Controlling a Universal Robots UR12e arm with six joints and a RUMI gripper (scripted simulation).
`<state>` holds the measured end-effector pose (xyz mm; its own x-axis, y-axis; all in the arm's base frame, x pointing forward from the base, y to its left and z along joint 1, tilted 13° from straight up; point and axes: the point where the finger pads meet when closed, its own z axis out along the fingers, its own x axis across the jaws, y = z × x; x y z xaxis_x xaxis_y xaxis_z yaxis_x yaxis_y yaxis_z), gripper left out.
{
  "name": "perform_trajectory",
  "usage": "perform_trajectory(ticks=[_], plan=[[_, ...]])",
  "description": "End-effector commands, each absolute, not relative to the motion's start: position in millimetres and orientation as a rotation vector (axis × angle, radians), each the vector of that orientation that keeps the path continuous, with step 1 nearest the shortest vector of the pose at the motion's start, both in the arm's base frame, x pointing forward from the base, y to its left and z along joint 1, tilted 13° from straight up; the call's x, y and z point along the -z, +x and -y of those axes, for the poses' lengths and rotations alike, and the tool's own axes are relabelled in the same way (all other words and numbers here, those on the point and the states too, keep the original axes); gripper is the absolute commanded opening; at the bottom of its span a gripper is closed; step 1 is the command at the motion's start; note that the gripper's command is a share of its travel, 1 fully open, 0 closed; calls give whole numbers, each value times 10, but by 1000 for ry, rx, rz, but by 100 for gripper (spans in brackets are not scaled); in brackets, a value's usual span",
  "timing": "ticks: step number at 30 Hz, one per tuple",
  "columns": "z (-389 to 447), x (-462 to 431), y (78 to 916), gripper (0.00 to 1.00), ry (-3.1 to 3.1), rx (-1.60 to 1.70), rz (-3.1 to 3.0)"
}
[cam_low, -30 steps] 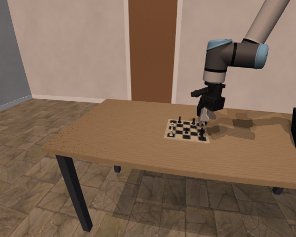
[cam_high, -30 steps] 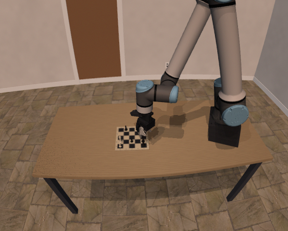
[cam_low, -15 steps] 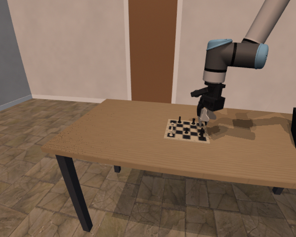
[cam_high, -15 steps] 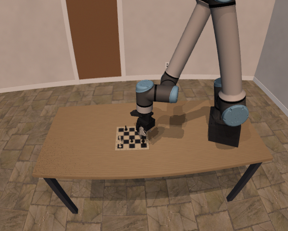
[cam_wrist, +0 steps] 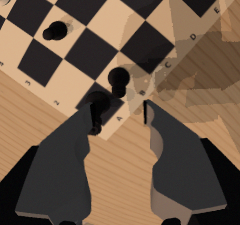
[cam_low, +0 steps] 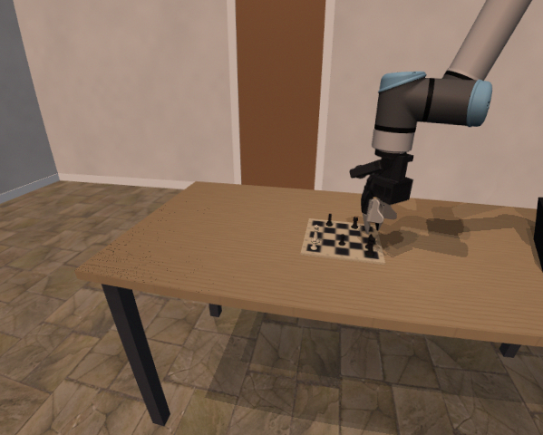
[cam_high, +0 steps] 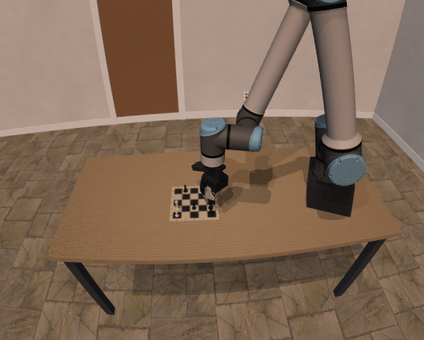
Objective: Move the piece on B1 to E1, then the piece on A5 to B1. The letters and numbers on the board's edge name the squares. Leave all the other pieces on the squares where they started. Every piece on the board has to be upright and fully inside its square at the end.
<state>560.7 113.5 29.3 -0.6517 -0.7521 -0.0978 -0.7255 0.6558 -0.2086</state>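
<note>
The gripper [cam_wrist: 118,112] is held partly open and empty above the board edge [cam_wrist: 131,116], beside a black piece [cam_wrist: 118,78].

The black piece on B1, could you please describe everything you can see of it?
The black piece on B1 is small, matte and dark, with a rounded head. It stands upright on its light square at the board edge, beside another black piece on A1. The pincer is nearby, its fingers apart, holding nothing and not gripping the piece.
</note>
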Motion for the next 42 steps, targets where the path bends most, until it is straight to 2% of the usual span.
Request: perform_trajectory(ticks=[1,42], plan=[[-1135,-298,5612,22,-1214,225,-2695],[-1129,-202,5634,22,-1214,225,-2695]])
